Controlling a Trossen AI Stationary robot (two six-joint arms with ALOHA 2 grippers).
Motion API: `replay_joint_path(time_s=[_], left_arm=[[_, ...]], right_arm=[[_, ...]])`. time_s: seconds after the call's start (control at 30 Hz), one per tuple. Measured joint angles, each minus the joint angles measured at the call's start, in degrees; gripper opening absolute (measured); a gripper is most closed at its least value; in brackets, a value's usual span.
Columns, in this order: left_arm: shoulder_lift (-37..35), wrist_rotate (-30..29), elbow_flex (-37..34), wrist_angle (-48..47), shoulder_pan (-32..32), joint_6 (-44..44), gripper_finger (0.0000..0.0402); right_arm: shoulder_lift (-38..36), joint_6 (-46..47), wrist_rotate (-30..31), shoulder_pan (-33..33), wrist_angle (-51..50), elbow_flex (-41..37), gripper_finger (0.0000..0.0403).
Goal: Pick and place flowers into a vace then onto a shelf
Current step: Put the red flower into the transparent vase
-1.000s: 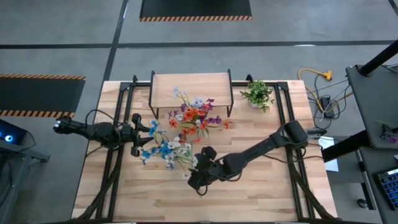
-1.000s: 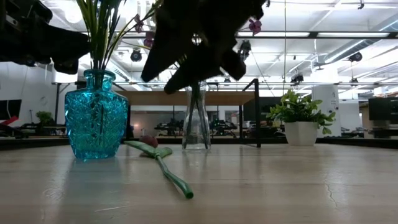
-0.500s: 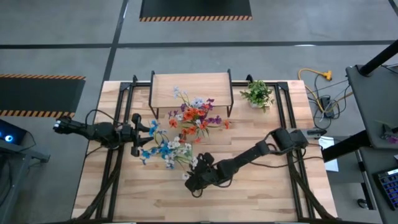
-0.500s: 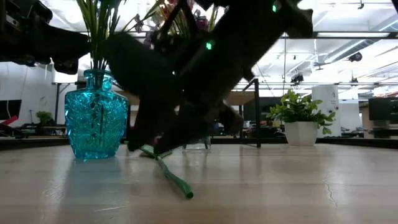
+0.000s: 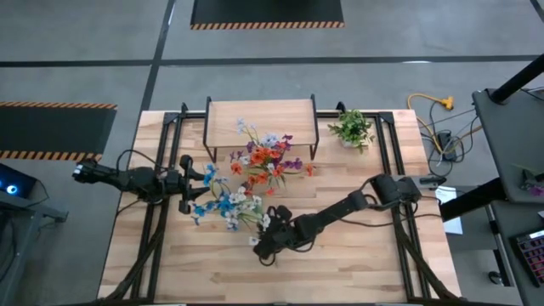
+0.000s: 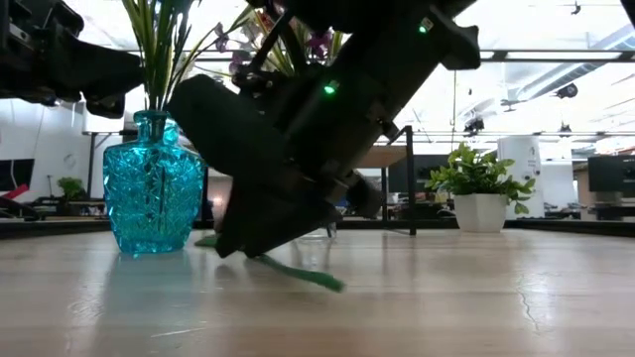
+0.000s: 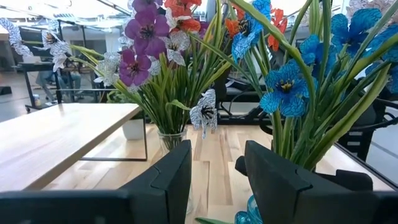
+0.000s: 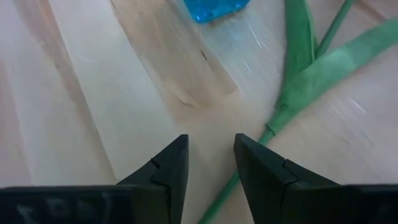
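Observation:
One loose flower lies on the table, its green stem point(image 6: 303, 275) and long leaves point(image 8: 311, 68) showing. My right gripper point(image 8: 210, 146) is open, low over it, and the stem point(image 8: 231, 182) runs between the fingers. It sits in the table's middle point(image 5: 262, 245), near the blue glass vase point(image 6: 152, 185) of blue and white flowers point(image 5: 223, 204). A second bouquet of orange and purple blooms point(image 5: 268, 161) stands in front of the shelf point(image 5: 262, 117). My left gripper point(image 7: 217, 171) is open and hovers beside the blue vase's flowers point(image 5: 202, 180). My right gripper comes slanting down from the table's right, its fingers point(image 8: 168, 168) standing either side of the stem's lower part point(image 8: 231, 182), roughly along it. The stem lies on the table. I cannot tell whether a finger touches it; in the low view the gripper's body hides that spot.
A bushy potted plant point(image 5: 351, 127) stands at the far right, beside the shelf's black legs point(image 6: 409, 178). Bare planks point(image 5: 340, 263) stretch along the near edge and the right side. Cables point(image 5: 144, 170) trail by the left arm.
My right gripper has come down from above the vases to the tabletop and now stands over the loose flower. The stem's near free end has swung toward the right and farther from the near edge.

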Motion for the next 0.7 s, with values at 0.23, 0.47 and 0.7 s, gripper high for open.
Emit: replay_joint_path(time_s=[0.23,0.47,0.7], left_arm=[[0.02,0.02,0.00,-0.02,0.00,0.01,0.0134],[0.04,0.00,0.00,-0.03,-0.02,0.00,0.0134],[0.07,0.01,0.00,-0.04,-0.02,0.02,0.0134]], right_arm=[[-3.89,-3.68,-3.73,0.62,-8.19,-0.43,0.0103],[-9.30,-10.00,-6.20,3.75,-22.69,-0.85,0.0091],[-12.85,-15.36,-0.96,5.54,-23.43,-0.72,0.0090]])
